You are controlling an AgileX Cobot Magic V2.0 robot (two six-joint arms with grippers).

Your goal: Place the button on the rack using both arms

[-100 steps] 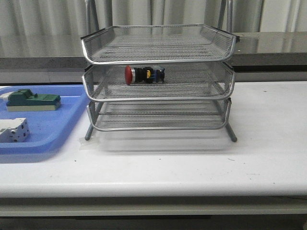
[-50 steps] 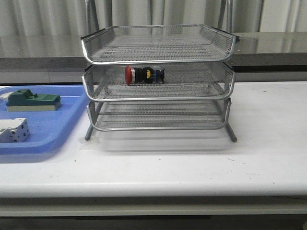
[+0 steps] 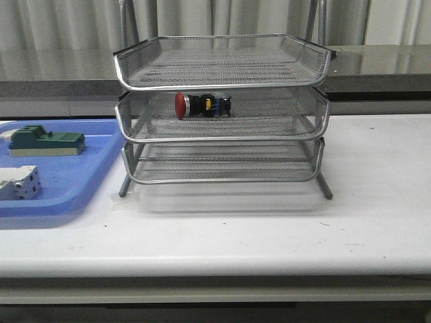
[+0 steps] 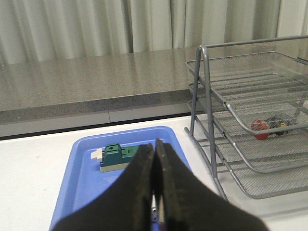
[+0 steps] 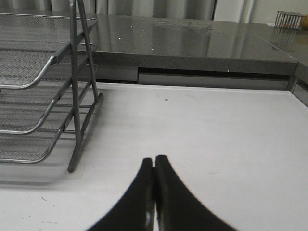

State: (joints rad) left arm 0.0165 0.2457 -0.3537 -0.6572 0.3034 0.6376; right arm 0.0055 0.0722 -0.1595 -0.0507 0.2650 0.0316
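The button (image 3: 202, 105) is seen lying on its side in the middle tier of the rack (image 3: 222, 108), toward the left part of that tier, its glossy red mushroom head turned to the left and its black cylindrical collar and dark rear block trailing to the right. The rack is formed of fine silver wire mesh bounded by rounded metal rims, with three stacked trays carried on thin legs that rest on the smooth white table (image 3: 269, 229). Beside the rack, on the left, a flat blue plastic tray (image 3: 67, 188) with a raised lip is set on the table; a green rectangular block (image 3: 46, 141) on a pale base and a white boxy component (image 3: 19, 183) are held in it, apart from one another.

In the wrist views, the left gripper (image 4: 155, 144) is shown with its dark, tapered fingers pressed together and nothing between them, above the blue tray. The right gripper (image 5: 154, 161) is likewise clenched on nothing, over bare table beside the rack's leg. Behind the table, a speckled grey stone ledge (image 3: 377, 60) and pale pleated curtains (image 3: 222, 17) are visible.
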